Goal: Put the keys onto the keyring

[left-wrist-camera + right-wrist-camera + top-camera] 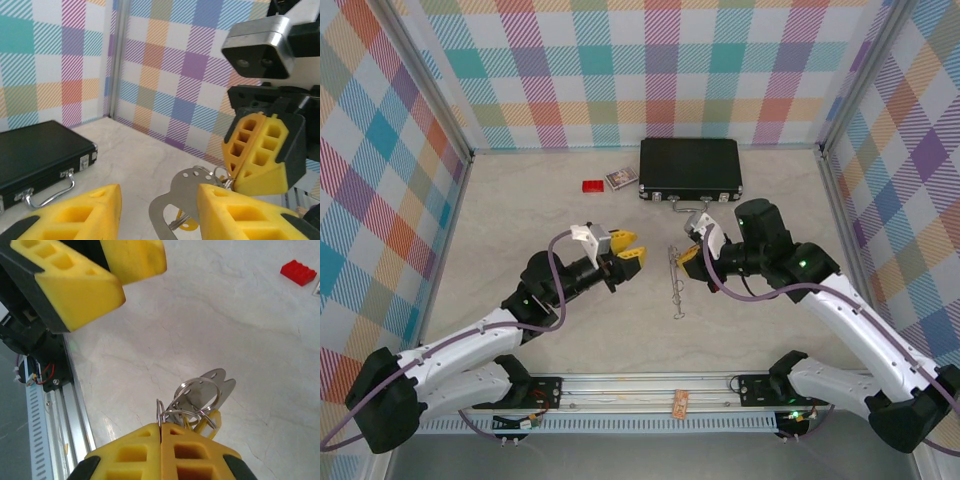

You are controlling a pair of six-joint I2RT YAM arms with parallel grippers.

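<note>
Beige marble-look table (520, 200), plaid walls round it. Right gripper (160, 430) is clenched tight on the wire of the keyring (172, 412), lifted off the table mid-scene, just in front of the case. Silver key (212, 385) and yellow-headed key (210, 421) bunch at the ring just past the fingertips. Left gripper (632, 250) is just beside them, fingers spread, gripping nothing.

Risks, as I judge them:
- can't tell if both keys are fully threaded; one only hooked on could drop with a jolt
- left fingers sit near the silver key, so a careless pull-back may snag it and twist the ring in the right pads
- thin wire in soft pads may slip

Black case (690, 168) at the back is closed, handle down, contents hidden. Red block (592, 185) sits loose beside it.
</note>
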